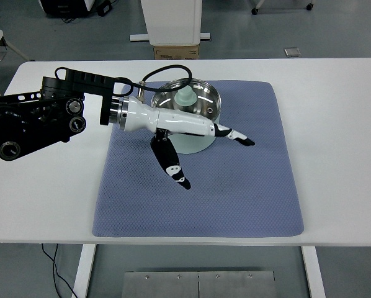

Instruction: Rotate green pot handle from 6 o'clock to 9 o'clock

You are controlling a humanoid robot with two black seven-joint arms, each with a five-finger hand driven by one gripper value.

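At frame centre the left robot hand (204,146), fingers spread and holding nothing, reaches across the green pot (188,115) on the blue mat (247,186); rigid, smooth, probably light, the lidded pot likely turns best from its hidden handle.

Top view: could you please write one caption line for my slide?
Left hand, fingers spread, reaches over the lidded green pot on a blue mat.
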